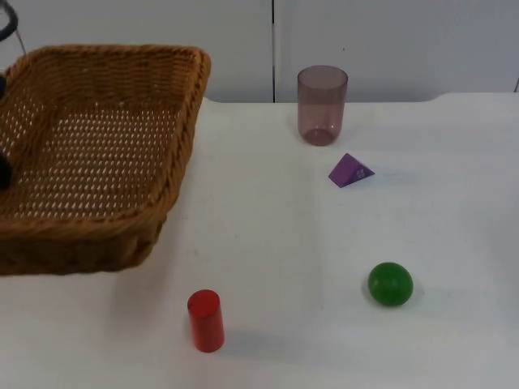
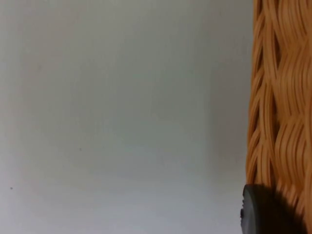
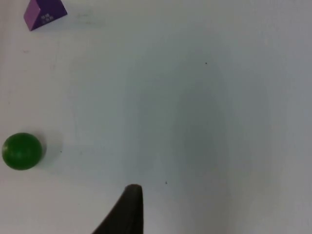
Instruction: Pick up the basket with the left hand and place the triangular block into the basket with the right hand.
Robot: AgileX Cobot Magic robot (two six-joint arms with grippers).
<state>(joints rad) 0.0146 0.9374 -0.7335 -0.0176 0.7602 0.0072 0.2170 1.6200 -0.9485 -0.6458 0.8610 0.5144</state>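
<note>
At table's left, the left gripper (image 2: 265, 212) grips the wicker basket (image 1: 97, 154), seemingly lifted. Purple triangular block (image 1: 350, 171) lies untouched; the right gripper (image 3: 127, 212), openness unclear, must reach it next.

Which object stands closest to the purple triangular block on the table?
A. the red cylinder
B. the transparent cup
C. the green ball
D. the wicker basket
B. In the top view the transparent cup stands upright just behind the purple triangular block, while the green ball, the red cylinder and the wicker basket are all clearly farther from it.
</note>
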